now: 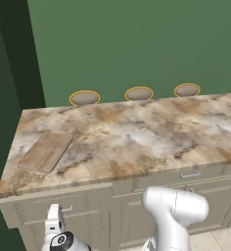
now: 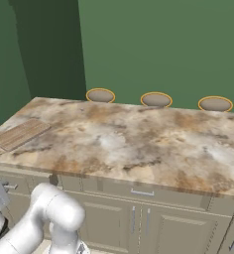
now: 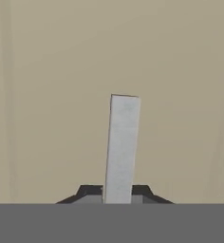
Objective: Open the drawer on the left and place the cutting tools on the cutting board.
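We see the gripper (image 3: 118,197) closed down narrow on the silver bar handle (image 3: 121,147) of the drawer (image 3: 61,95). In the hand view the handle runs up from between the two dark finger tips, one pressed to each side of it, with the pale beige drawer front flat behind. The drawer front stands slightly out from the cabinet face, pulled open a little.

From the left base view, the gripper (image 1: 55,212) meets that same drawer (image 1: 44,208) just under the left end of the marbled countertop (image 1: 137,137), directly below the cutting board (image 1: 45,151). The board lies flat on the countertop near its left edge, bare on top. A similar drawer with its own silver handle (image 1: 190,174) sits well to the right of the gripped one, under the same countertop.

In the right base view the gripper (image 2: 0,194) reaches the drawer handle (image 2: 10,187) below the board (image 2: 21,133). Three round stool tops (image 2: 156,99) stand beyond the far edge of the countertop.

The cutting tools cannot be seen with the drawer only slightly open.
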Controlling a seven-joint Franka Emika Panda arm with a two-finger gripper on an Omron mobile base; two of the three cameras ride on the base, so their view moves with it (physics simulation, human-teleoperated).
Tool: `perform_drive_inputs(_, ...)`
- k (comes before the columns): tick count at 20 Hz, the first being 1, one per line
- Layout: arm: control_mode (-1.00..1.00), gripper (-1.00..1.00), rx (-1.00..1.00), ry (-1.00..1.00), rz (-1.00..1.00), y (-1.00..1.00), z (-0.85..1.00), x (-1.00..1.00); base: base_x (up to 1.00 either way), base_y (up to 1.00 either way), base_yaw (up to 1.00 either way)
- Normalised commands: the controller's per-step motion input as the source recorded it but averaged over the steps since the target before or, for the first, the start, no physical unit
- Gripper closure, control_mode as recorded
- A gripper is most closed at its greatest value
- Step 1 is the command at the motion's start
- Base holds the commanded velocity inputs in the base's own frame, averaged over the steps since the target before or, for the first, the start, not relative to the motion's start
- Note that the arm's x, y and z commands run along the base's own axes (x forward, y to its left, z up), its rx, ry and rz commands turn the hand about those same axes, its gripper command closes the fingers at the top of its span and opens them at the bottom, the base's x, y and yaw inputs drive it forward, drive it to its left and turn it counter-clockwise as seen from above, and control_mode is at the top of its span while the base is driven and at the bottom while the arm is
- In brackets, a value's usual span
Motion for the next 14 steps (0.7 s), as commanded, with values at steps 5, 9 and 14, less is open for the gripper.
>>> perform_drive_inputs(5,-1.0,1.0,0.02,-0.08,0.0,-0.52,-0.12,-1.0,0.0,0.0,0.0)
perform_drive_inputs(9,-1.0,1.0,0.02,-0.06,0.0,-0.47,-0.1,-1.0,0.0,0.0,0.0)
perform_drive_inputs(14,-1.0,1.0,0.02,-0.05,0.0,-0.47,-0.11,-1.0,0.0,0.0,0.0)
